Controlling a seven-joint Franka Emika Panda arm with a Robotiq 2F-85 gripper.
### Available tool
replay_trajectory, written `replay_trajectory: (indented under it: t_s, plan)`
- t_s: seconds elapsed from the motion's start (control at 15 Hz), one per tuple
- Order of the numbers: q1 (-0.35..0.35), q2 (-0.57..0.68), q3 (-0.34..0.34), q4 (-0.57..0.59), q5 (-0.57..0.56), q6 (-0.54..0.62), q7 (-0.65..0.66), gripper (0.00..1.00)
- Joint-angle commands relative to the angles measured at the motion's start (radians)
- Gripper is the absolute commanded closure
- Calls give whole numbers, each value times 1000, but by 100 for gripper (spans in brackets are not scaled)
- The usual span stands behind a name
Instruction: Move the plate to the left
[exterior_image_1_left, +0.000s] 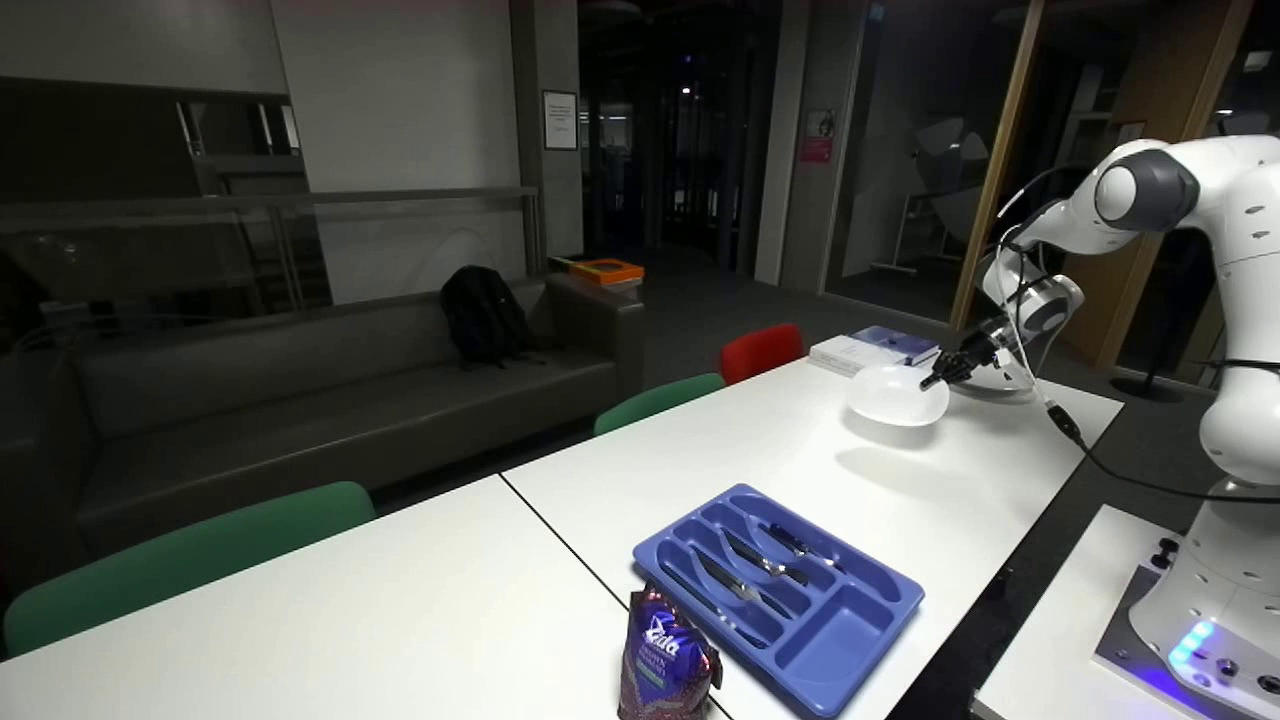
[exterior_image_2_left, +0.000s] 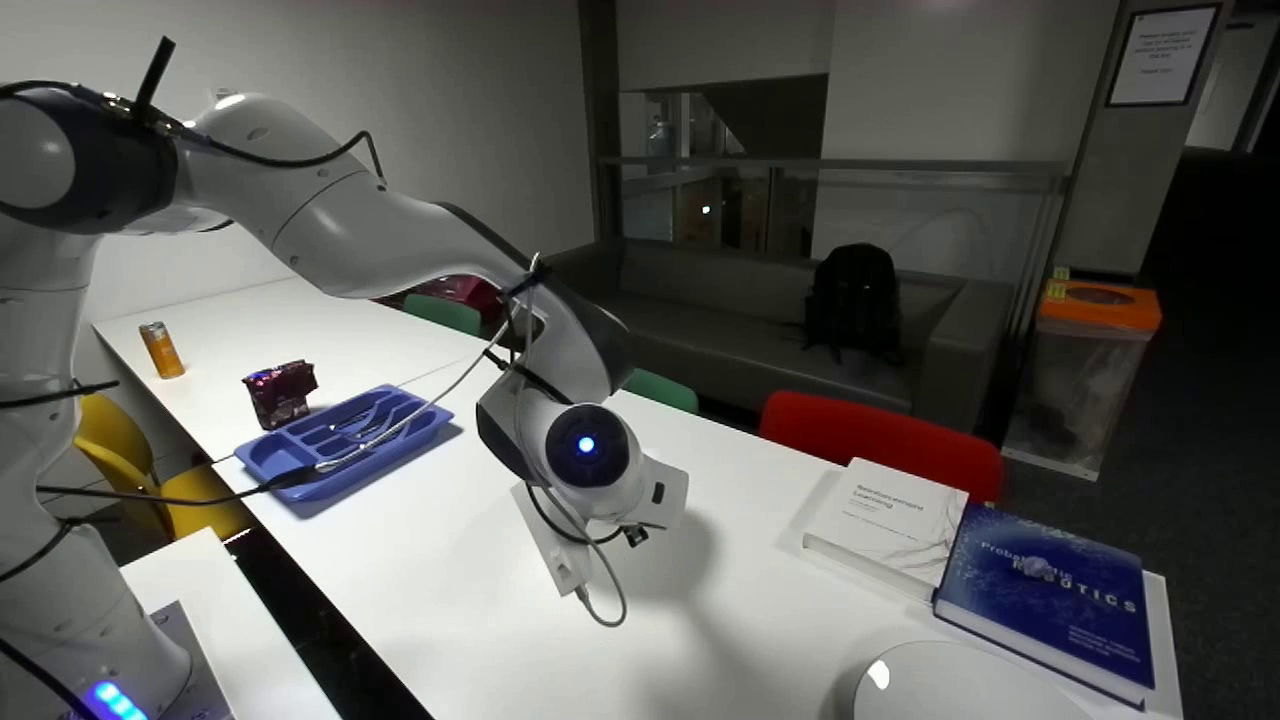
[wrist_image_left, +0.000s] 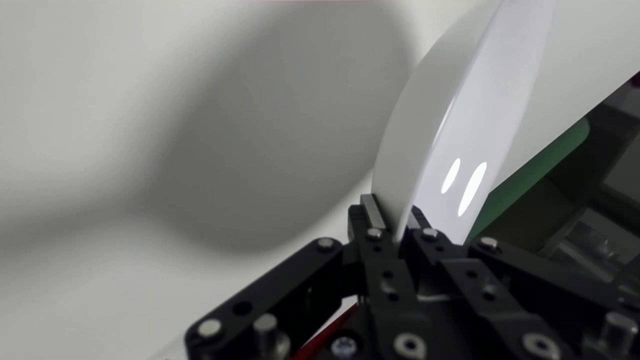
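The plate (exterior_image_1_left: 890, 398) is white and round. It is in the air above the white table in an exterior view, with its shadow on the table below. My gripper (exterior_image_1_left: 932, 381) is shut on the plate's rim from the right there. In the wrist view the plate (wrist_image_left: 480, 140) stands tilted, its edge between the two black fingertips of my gripper (wrist_image_left: 400, 220). In an exterior view the arm's wrist (exterior_image_2_left: 590, 455) hides the gripper and the plate.
A blue cutlery tray (exterior_image_1_left: 850, 640) and a shiny coffee bag (exterior_image_1_left: 662, 665) stand on the table (exterior_image_1_left: 400, 590). Two books (exterior_image_2_left: 885, 525) lie near the far end. Another white round dish (exterior_image_2_left: 960, 685) stands near them. An orange can (exterior_image_2_left: 162, 350) stands farther off.
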Motion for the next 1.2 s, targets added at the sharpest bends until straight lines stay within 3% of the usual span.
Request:
replay_trajectory:
  t_s: [0.0,0.2,0.27,0.33,1.13]
  plan:
    - [-39,-11,17,54,-154,-184,11,98]
    - [-49,-2,24,84,-234,-261,4,98]
    - [-36,3,29,49,-205,-187,6,98]
    - [-38,6,32,52,-212,-187,6,92]
    - [-38,26,39,52,-213,-173,6,92]
